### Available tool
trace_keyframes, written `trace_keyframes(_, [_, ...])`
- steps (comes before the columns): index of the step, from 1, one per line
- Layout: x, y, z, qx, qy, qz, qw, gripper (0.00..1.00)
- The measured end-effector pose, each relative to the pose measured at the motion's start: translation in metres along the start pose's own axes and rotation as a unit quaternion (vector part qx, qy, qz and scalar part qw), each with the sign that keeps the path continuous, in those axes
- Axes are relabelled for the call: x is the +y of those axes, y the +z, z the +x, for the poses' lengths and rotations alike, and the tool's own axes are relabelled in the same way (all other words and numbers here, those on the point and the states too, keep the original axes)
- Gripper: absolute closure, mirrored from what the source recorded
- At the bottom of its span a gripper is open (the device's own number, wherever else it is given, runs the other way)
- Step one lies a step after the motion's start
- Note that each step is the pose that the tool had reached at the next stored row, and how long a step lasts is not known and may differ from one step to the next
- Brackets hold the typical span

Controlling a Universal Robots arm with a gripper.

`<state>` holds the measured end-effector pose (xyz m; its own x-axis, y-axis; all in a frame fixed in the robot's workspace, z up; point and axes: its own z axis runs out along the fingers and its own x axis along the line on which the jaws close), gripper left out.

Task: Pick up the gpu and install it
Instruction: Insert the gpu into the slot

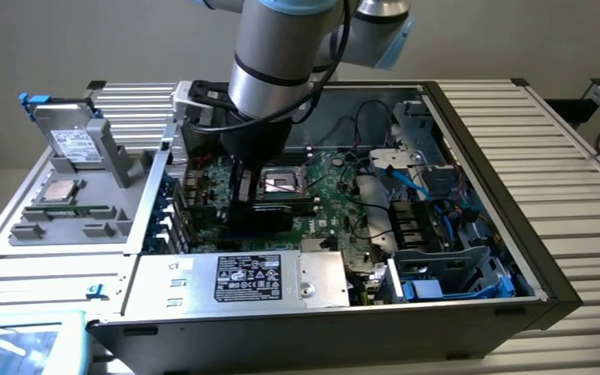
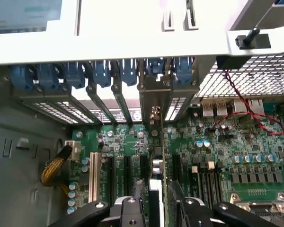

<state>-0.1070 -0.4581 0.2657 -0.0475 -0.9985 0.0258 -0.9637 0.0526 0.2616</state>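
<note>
We are looking into an open grey metal computer case lying on its side, with a green circuit-covered motherboard at its floor. Standing edge-on in the middle of the wrist view is the gpu, a thin flat black rectangular expansion card, upright over the board's slots, its silver metal bracket reaching up to the row of blue plastic slot clips at the case's back wall.

The black two-fingered gripper is straddling the card's upper edge, its fingers partly closed, one on each face, so it appears to be holding the gpu.

We judge the card to be light, stiff and fragile: a rigid board that will not bend safely, with exposed parts and a connector edge that should not be touched or twisted. The flat faces near the top edge, where the fingers sit, look like the sensible place to hold it.

In the exterior view, the silver and grey robot arm is reaching steeply down from above into the case, wrist pointing straight at the motherboard, toward the exterior view's left of the square processor socket.
</note>
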Motion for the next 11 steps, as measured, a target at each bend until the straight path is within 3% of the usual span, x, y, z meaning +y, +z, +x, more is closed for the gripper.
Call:
trace_keyframes(4, [0.0022, -0.0081, 0.0001, 0.0017, 0.000, 0.0001, 1.0000, 0.65])
trace_keyframes(8, [0.0029, -0.0106, -0.0013, 0.0072, 0.002, 0.0004, 1.0000, 0.65])
trace_keyframes(11, [0.0029, -0.0106, -0.0015, 0.0079, 0.002, 0.0004, 1.0000, 0.65])
